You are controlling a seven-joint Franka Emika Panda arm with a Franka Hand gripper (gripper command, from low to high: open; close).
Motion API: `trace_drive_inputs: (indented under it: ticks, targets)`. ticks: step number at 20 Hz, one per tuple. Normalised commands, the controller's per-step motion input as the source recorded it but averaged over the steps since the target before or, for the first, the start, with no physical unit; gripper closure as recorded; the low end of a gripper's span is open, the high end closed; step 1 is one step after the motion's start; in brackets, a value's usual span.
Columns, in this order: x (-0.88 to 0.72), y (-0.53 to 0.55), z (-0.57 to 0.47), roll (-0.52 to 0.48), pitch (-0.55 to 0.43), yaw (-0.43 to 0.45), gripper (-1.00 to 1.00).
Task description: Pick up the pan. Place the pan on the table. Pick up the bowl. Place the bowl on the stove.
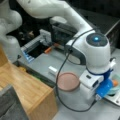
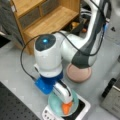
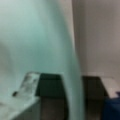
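The teal bowl (image 1: 115,88) (image 2: 55,103) (image 3: 37,37) sits on the white-rimmed stove (image 1: 113,99) (image 2: 84,108) in both front views. My gripper (image 1: 110,86) (image 2: 66,106) (image 3: 72,97) reaches down over the bowl's rim, one finger inside it. In the wrist view the bowl's wall runs between two dark pads, so the gripper looks shut on the wall. The pink pan (image 1: 68,81) (image 2: 78,73) lies flat on the grey table (image 1: 45,62) (image 2: 15,70), apart from the stove, its short white handle (image 1: 52,70) pointing away.
A light-brown wooden unit (image 1: 22,85) (image 2: 45,17) stands on the table. A steel toaster oven (image 2: 113,97) is close to the stove. A black cable (image 1: 58,82) loops from the wrist over the pan's side.
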Motion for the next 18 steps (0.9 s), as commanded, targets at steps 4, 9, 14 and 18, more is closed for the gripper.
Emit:
trace_drive_inputs:
  ticks: [4,9,14,18]
  targets:
    - [-0.46,0.21,-0.34,-0.260,-0.233,-0.046,1.00]
    - [-0.41,0.20,-0.34,-0.279,-0.178,-0.005,1.00]
    - [-0.34,0.20,-0.28,-0.293,-0.118,0.002,-1.00]
    - [-0.24,0.22,-0.23,-0.301,-0.099,-0.008,-1.00]
